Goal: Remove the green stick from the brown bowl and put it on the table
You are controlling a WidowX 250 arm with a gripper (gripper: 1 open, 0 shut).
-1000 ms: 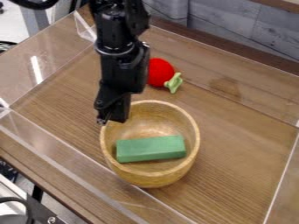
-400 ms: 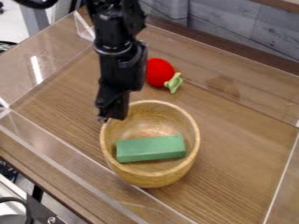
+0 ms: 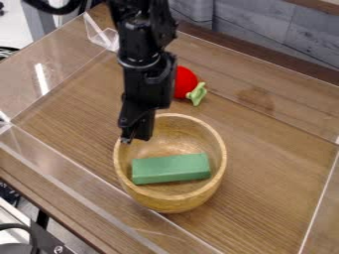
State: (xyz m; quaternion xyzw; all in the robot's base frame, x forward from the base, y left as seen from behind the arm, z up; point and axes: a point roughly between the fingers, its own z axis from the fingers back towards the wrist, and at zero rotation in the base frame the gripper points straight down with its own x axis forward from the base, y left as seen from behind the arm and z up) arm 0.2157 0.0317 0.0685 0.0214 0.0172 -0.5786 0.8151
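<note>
- You have one brown bowl [image 3: 172, 162] on the bench [image 3: 265, 139], close to its near edge.
- You have one green stick [image 3: 169, 170], lying flat inside that bowl.
- You have one red toy fruit with a green leaf [image 3: 185, 83], toward the bench's far edge, behind the bowl.
- You have one black robot arm, ending in one claw [image 3: 131, 133] with its jaws closed, pointing down at the bowl's left rim.
- You have one clear-walled enclosure [image 3: 54, 69] standing around the bench's edges.
- You can see one bench in all, with a wood-grain top.
</note>
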